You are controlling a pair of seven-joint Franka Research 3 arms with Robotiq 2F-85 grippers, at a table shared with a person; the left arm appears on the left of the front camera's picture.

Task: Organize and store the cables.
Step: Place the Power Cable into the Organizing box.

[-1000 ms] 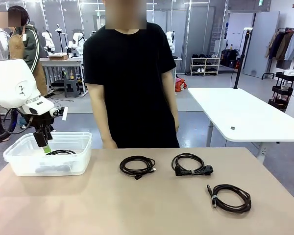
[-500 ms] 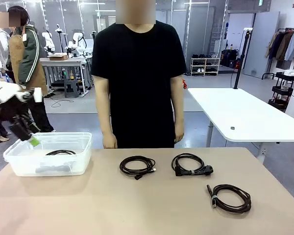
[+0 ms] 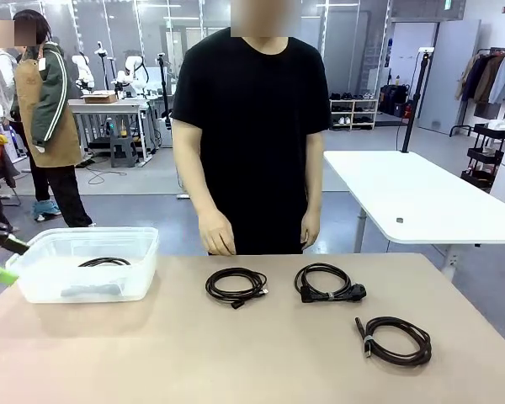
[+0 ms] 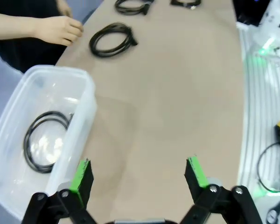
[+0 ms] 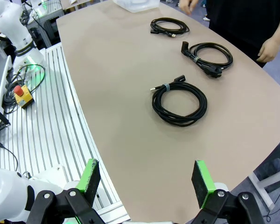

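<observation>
A white table (image 3: 421, 198) stands on grey floor (image 3: 143, 215) near a low shelf (image 3: 353, 114).

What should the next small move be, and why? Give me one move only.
Probably swing the left gripper, open and empty beside the clear plastic bin, toward the nearest coiled cable. One cable already lies in the bin. Of the three coils on the table, this one lies closest to the bin, so it looks like the shortest reach.
</observation>
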